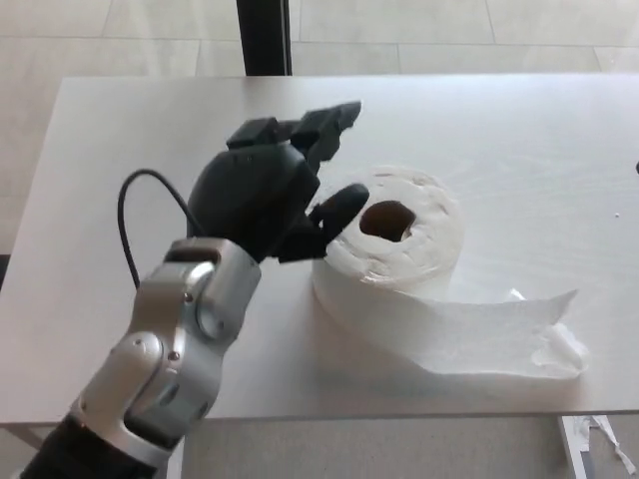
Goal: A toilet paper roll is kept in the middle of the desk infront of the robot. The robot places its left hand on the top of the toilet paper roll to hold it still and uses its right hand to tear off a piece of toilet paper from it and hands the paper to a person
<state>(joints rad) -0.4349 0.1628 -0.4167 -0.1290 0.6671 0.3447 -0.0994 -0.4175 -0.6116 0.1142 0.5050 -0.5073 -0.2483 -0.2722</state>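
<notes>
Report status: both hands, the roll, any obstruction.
Left hand open, raised beside the roll, not on top. Right hand not in view. Toilet paper roll upright on desk, loose tail trailing right. Nothing obstructing.

Roll (399, 249): soft white paper, matt, slightly crinkled at loose end. Robot hand (275, 190): black plastic, matt to faint sheen. Forearm (175, 349): silver metal-look shell, smooth, glossy. Bench (130, 140): pale, smooth, satin. Floor (120, 20): light tiles.
</notes>
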